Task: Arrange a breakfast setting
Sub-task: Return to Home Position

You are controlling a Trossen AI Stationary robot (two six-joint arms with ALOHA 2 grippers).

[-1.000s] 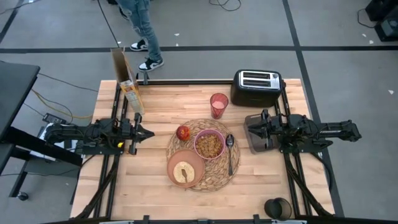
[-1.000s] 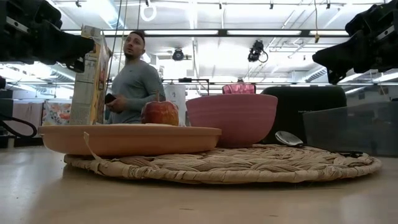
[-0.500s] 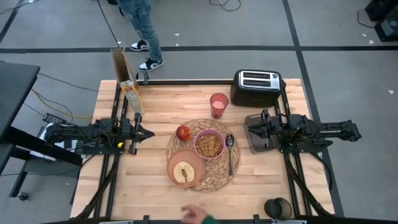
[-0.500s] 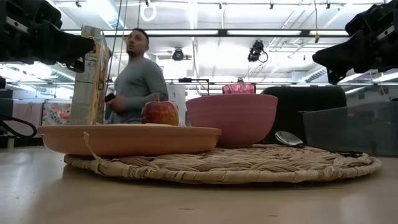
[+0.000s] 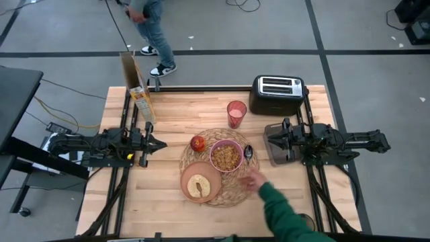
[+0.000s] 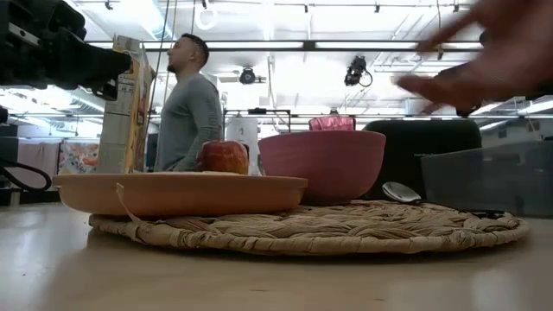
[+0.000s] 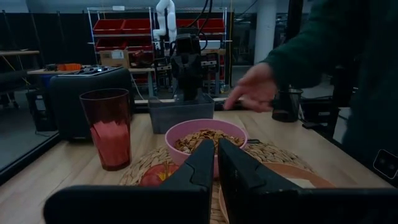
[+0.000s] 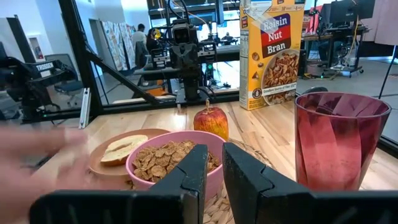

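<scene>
Both grippers parked wide, breakfast laid out between them!

My left gripper hangs off one side of the mat, fingers drawn together on nothing, only a slit between them. My right gripper faces it from the other side, above a clear bin, fingers likewise together and empty. Nearest my left fingers sits the apple on the mat's edge, with the cereal-filled bowl just past it. The plate carries the toast, touching the bowl. Toward my right fingers the spoon lies beside the bowl, and a person's hand reaches in over its handle. I can't tell if it touches. The tumbler stands off the mat, near the toaster.
</scene>
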